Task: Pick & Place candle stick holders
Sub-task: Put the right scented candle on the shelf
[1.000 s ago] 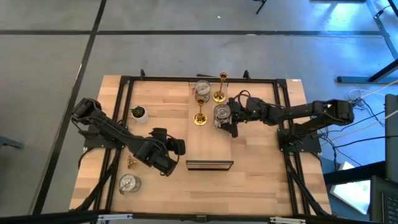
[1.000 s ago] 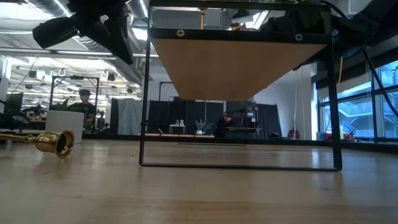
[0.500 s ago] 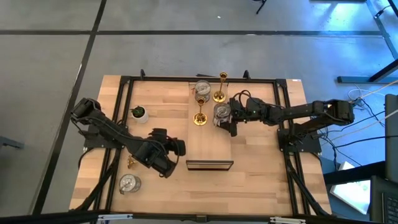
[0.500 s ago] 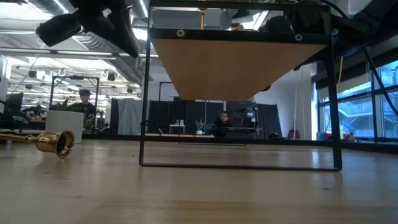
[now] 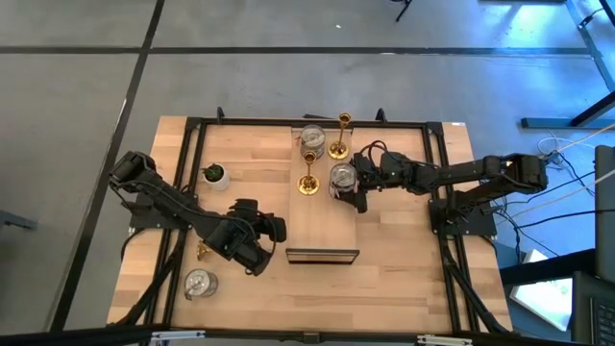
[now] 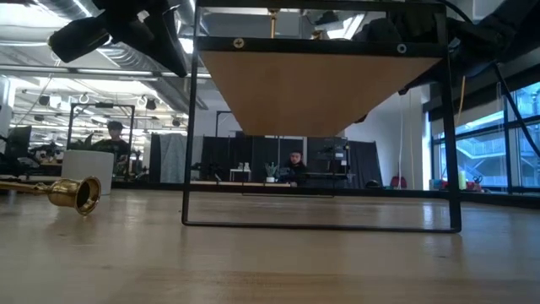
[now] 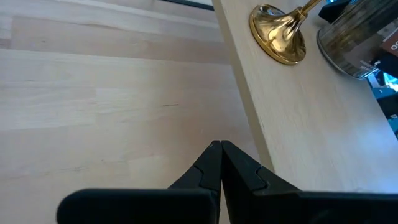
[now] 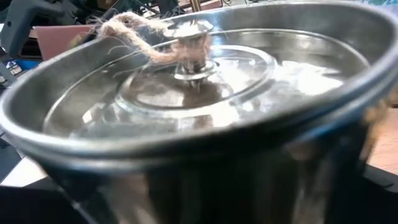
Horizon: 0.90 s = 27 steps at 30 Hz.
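Lying on the bench (image 5: 404, 279) at its left side are a silvery round cup (image 5: 199, 283) near the front edge and a gold stick (image 5: 204, 252) tipped on its side just behind it, with a tiny potted plant (image 5: 215, 175) farther back. The left gripper (image 5: 277, 229) hangs near the board's front left corner, its fingers (image 7: 219, 168) pressed together on nothing. The long wooden board (image 5: 322, 207), raised on a black wire frame, carries two upright gold sticks (image 5: 308, 182) (image 5: 339, 146) and a silvery cup (image 5: 312, 135) at its far end. Another silvery cup (image 5: 342, 177) stands on the board's right part, with the right gripper (image 5: 357, 183) spread wide at its right side; whether the fingers touch the cup cannot be told.
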{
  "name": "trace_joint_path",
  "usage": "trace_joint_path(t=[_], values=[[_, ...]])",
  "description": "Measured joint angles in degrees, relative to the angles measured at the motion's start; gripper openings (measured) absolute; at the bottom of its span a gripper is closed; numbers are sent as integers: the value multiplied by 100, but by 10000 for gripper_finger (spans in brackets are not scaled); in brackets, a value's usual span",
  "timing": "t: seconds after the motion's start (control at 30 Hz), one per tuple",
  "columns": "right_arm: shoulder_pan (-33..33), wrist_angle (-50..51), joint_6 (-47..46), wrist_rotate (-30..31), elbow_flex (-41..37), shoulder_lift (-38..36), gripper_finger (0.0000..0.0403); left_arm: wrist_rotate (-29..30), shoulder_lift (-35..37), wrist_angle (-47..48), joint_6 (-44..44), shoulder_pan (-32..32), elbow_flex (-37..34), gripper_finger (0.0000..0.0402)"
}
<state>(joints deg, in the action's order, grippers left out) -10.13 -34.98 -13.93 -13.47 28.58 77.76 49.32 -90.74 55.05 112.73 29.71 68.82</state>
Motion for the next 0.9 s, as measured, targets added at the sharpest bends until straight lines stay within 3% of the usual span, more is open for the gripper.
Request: trace_joint_path(t=[0.27,0.5,0.9], values=[[2,4,149,-86,-6,6,397,2,0,0,0,6,0,1],[11,40,523,-725,-13,13,399,17,0,0,-2,9,0,1],[9,12,810,-690,-17,19,400,-9,0,-2,44,9,0,1]])
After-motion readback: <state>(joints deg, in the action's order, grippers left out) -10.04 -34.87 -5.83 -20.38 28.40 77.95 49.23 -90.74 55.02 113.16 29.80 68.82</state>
